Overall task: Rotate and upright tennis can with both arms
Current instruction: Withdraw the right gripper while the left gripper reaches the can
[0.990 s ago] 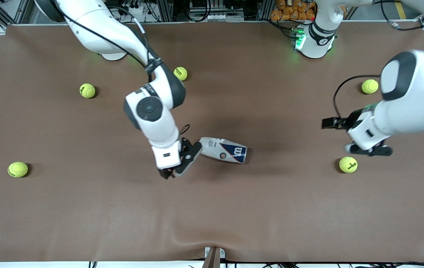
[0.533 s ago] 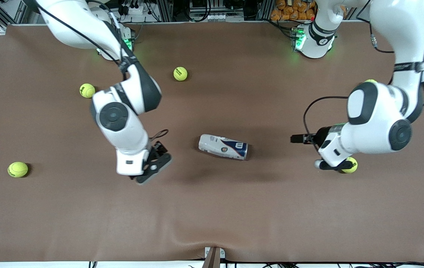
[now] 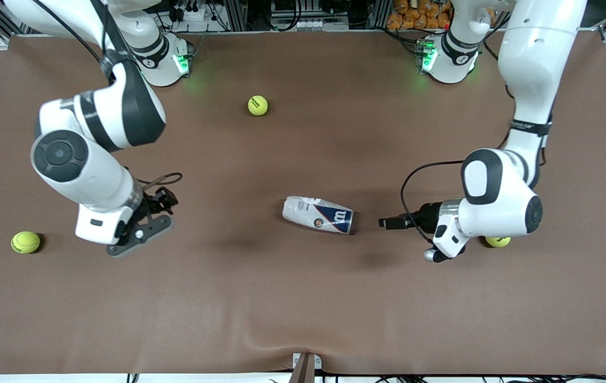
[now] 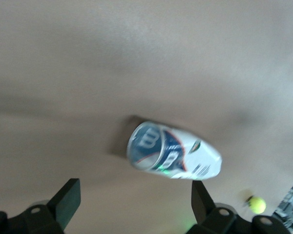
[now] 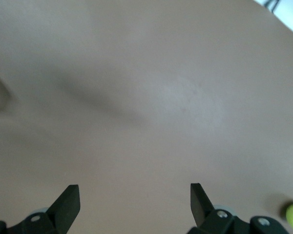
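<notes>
Retreating from the can it touched a second ago, the right claw [image 3: 138, 234] now hangs wide open and empty toward its own end of the brown bench [image 3: 303, 298]. The white, navy and red clear plastic tennis can [image 3: 318, 214] lies on its side mid-bench, silvery rim facing the left claw [image 4: 134, 202], gaping, empty, angled down at it.

tennis can [image 3: 318, 214] lies on its side mid-bench [image 3: 303, 298], between both grippers, tennis balls [image 3: 258, 105] scattered around it.
</notes>
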